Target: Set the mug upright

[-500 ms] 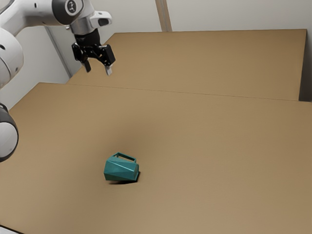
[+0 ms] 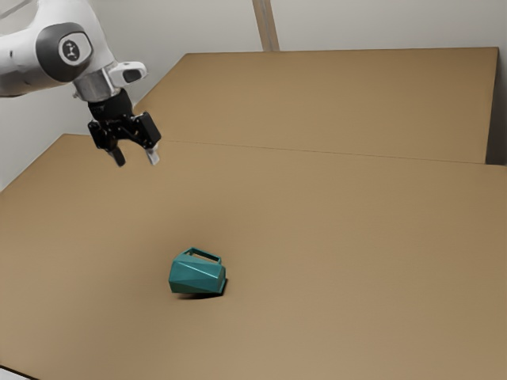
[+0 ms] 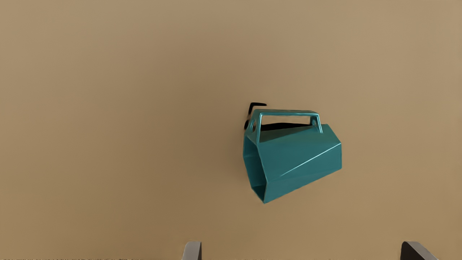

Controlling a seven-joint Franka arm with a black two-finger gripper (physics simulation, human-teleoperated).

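The claw (image 2: 137, 163) now hangs farther to the exterior view's left and lower in that view than half a second ago. It also looks a little nearer to that camera, and a shorter stretch of the exterior view parts it from the mug (image 2: 198, 275). It slants slightly more, its tips pointing toward the exterior view's right. The arm (image 2: 24, 63) has swung with it: the round wrist joint (image 2: 71, 51) sits lower and more to the left, its whole cap in sight. At the left, part of the table (image 2: 317, 237) and its edge that the arm's lower links covered now lie uncovered.
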